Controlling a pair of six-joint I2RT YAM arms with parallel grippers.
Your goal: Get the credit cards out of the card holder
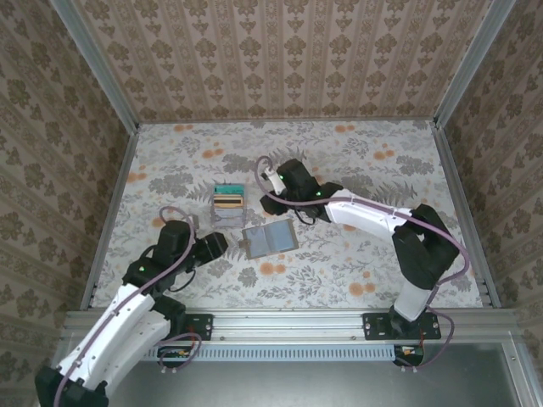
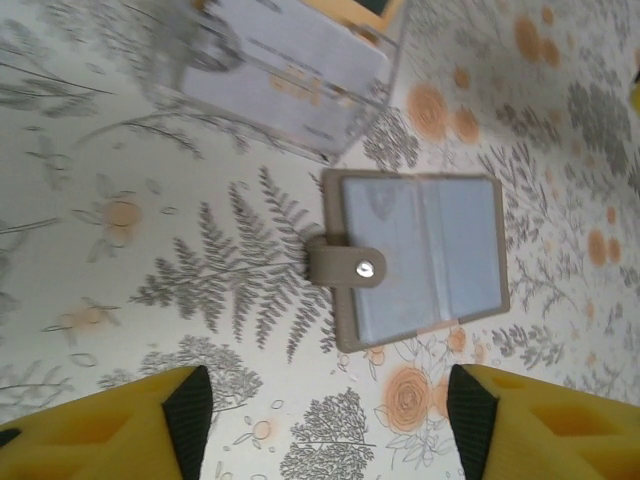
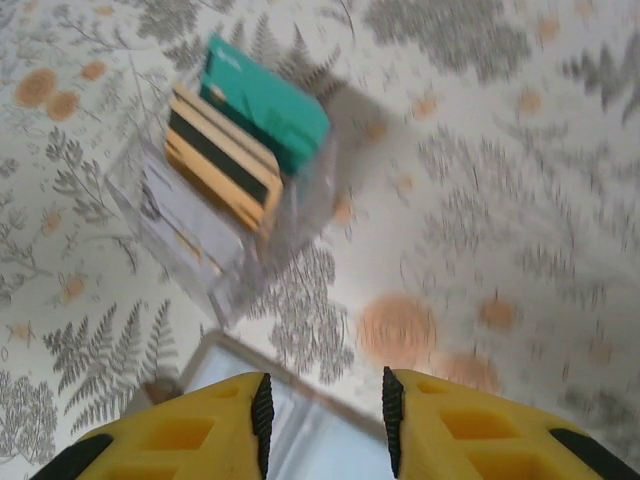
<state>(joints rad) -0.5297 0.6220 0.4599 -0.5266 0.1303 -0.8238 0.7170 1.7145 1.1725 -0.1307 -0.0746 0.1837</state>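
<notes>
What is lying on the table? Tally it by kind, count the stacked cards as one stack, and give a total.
Card holder: 1
Clear box: 1
Stack of credit cards: 1
Total: 3

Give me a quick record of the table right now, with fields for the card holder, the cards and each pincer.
card holder: lying open flat, pale blue inside facing up, snap tab sticking out
credit cards: teal and orange-tan, standing on edge in the clear box
cards left in card holder: cannot tell
left pincer: open, empty, short of the card holder
right pincer: jaws partly apart, above the card holder's edge
</notes>
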